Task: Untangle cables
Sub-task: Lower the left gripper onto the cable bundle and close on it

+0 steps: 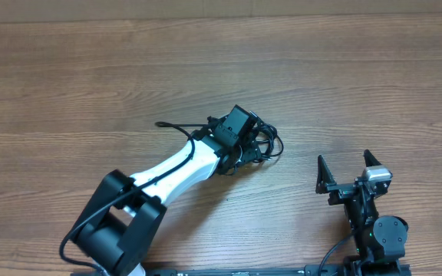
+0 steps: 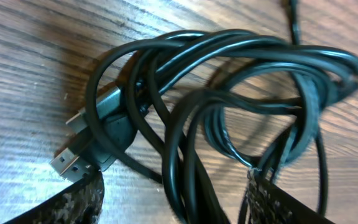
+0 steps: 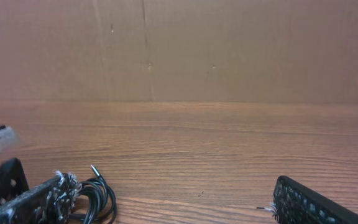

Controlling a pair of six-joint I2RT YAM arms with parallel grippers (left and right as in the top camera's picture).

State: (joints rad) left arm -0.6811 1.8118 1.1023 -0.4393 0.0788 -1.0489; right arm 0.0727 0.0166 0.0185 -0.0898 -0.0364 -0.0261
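The cables point(image 1: 265, 142) lie as one tangled bunch of thin black loops at the middle of the table. My left arm's own cable trails out to the left. My left gripper point(image 1: 253, 150) is down over the bunch. In the left wrist view the cables point(image 2: 229, 93) fill the frame and a silvery USB plug point(image 2: 73, 155) lies at the left. The left gripper point(image 2: 173, 202) is open, its fingers point(image 2: 73, 202) astride several strands, the right one touching a loop. My right gripper point(image 1: 347, 170) stands open and empty to the right; its view shows the cables point(image 3: 95, 196) at lower left.
The wooden table point(image 1: 344, 69) stretches all round the bunch. A brown wall point(image 3: 179, 50) rises behind the table in the right wrist view. The left arm's white link point(image 1: 175, 169) reaches in from the lower left.
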